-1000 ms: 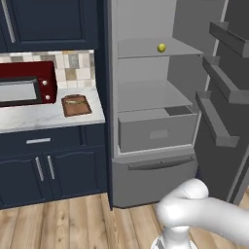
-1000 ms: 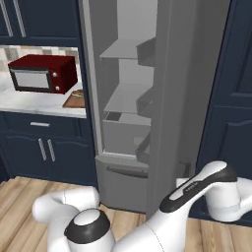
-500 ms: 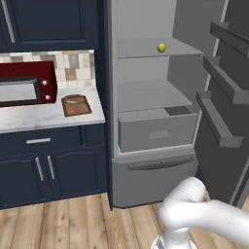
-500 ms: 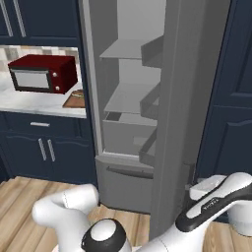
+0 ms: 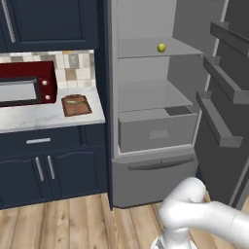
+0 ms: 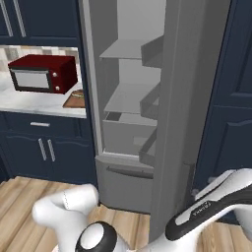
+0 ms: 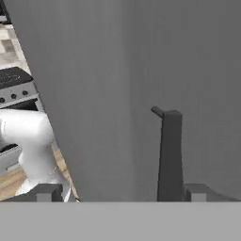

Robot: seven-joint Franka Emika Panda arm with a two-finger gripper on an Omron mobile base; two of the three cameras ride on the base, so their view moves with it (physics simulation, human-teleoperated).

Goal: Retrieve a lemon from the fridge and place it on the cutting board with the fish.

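Retrieval is the step in hand: the fridge [image 5: 160,121] stands open and the lemon [image 5: 161,47] sits on its upper shelf, untouched. On the counter beside the fridge, next to the red microwave [image 5: 24,83], the cutting board [image 5: 76,105] waits with the fish [image 5: 74,101] lying on it. The gripper [image 7: 113,190] hangs low outside the open door, with grey door panel and the dark handle [image 7: 169,150] just ahead of its fingertips; they look well apart, so the jaws seem wide and hold nothing. The arm is folded down and swung rightward. Next, it likely must come round the door edge and rise, since the lemon lies well above and beyond the jaws.
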